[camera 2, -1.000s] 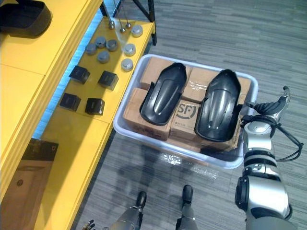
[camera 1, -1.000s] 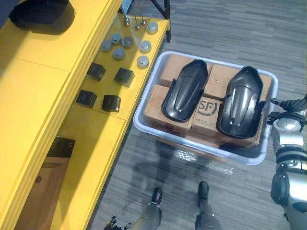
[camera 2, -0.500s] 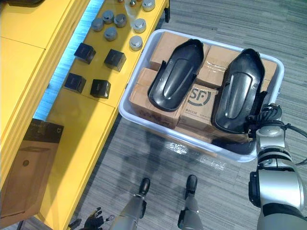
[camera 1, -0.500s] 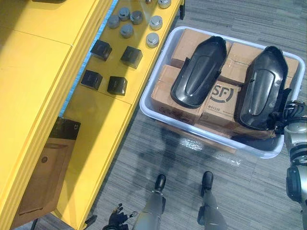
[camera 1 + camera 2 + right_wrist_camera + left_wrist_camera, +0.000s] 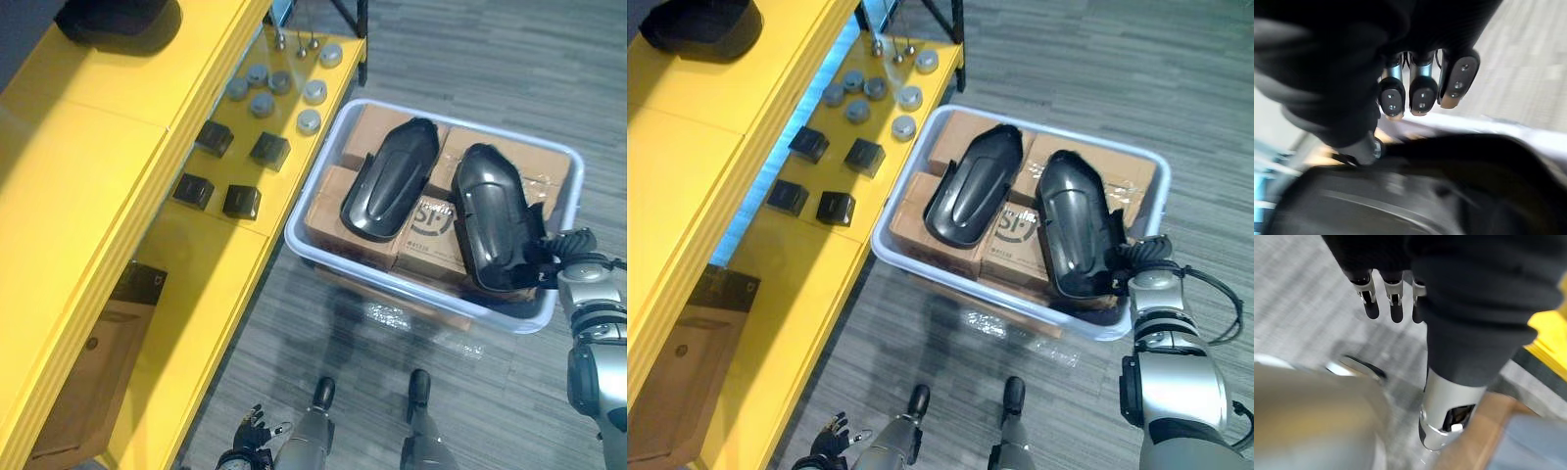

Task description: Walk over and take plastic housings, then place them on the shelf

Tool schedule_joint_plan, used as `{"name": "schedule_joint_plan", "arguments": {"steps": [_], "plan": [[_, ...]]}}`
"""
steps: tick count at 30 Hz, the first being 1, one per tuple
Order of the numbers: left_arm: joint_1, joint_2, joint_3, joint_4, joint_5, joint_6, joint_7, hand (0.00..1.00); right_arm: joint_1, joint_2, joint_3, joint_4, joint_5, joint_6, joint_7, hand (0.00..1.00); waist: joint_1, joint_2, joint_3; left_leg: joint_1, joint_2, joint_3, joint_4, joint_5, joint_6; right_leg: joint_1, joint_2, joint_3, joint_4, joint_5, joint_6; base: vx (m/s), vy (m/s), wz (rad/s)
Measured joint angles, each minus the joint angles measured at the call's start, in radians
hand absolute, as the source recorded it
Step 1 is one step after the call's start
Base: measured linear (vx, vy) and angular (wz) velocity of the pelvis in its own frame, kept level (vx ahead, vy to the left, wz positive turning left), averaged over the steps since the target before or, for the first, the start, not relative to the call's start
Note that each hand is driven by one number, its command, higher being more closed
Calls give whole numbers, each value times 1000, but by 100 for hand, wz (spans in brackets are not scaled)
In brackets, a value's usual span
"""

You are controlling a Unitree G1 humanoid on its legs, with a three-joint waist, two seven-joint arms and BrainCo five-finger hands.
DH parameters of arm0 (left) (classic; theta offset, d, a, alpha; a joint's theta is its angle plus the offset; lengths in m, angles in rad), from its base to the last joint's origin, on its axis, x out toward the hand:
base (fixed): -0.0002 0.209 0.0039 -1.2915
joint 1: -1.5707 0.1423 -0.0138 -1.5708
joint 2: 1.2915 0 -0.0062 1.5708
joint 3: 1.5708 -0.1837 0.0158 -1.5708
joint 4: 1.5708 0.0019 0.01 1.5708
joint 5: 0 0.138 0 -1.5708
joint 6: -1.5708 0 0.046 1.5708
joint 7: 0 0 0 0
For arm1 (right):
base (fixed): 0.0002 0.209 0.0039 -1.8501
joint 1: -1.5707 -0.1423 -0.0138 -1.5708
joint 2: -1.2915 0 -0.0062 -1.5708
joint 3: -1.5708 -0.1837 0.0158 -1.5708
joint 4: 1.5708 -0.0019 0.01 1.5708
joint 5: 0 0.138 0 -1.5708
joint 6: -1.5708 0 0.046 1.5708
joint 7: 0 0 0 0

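Right eye view: the right-hand glossy black plastic housing now lies skewed in the white plastic bin. Its far end has swung towards the left-hand black housing, and its near end sits at the right hand. Half a second ago the two lay parallel, so I judge the pickup has begun. Whether that hand has closed on the shell I cannot tell. Both housings rest on brown cardboard boxes, right of the yellow shelf. The left hand hangs low, fingers loose, holding nothing.

Cardboard boxes fill a white tub; grey caps near black blocks.
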Motion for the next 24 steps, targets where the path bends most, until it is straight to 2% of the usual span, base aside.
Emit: {"name": "schedule_joint_plan", "arguments": {"steps": [1,2,3,5,9,12,13,16,19,22,24], "plan": [[25,0,-1,-78,1,10,1,0,32,4,0,-89,-14,1,-4,100,-3,-7,-8,20,3,1,-11,0,0,17,2,0,-7,0,0,50,-24,-7],[96,1,-1,-271,2,19,-1,0,124,15,-2,-279,-75,1,-15,100,-7,-30,-42,46,6,1,-38,2,2,41,3,-2,-28,0,0,37,-19,-1],[111,1,-1,-310,2,20,-3,0,141,20,-2,-318,-98,0,-18,100,-9,-37,-49,51,7,1,-45,2,3,45,4,-2,-32,0,0,91,-41,3],[190,7,-3,-546,-4,27,-30,0,263,71,-2,-541,-238,-1,-36,100,-27,-76,-122,101,14,1,-101,18,-1,79,5,-5,-54,-4,-4,136,-47,1],[197,42,-33,-727,-69,39,-50,0,366,120,3,-645,-342,-1,-43,100,-47,-85,-214,176,22,1,-165,34,-9,124,4,-10,-54,-18,-4,115,-26,1],[150,82,-88,-818,-154,40,-63,0,400,123,3,-659,-353,-1,-43,100,-51,-85,-253,225,21,1,-202,49,-6,156,-2,-18,-54,-20,-3,69,-3,3],[125,91,-119,-832,-189,40,-63,0,403,126,7,-660,-353,-1,-43,0,-52,-86,-275,232,21,0,-210,54,-4,159,-5,-28,-54,-20,-3,20,-8,6],[80,90,-178,-839,-238,41,-63,0,404,152,18,-663,-352,-1,-43,0,-51,-88,-310,263,22,0,-228,66,-6,184,-9,-30,-54,-20,-3,2,-5,1],[79,90,-232,-849,-233,40,-62,0,404,166,42,-653,-352,-2,-43,0,-47,-96,-326,259,20,1,-229,73,-4,181,-12,-31,-54,-26,-4,-76,-34,0],[116,84,-262,-846,-198,40,-61,0,357,182,38,-529,-344,-2,-53,0,-45,-102,-320,220,20,-1,-235,87,-3,143,-11,-35,-48,-32,-4,-146,-62,2],[140,84,-267,-843,-194,40,-53,0,289,182,22,-435,-309,0,-76,0,-45,-99,-280,170,19,-4,-216,94,-13,91,-12,-42,-20,-31,-5,-159,-55,8]]}}
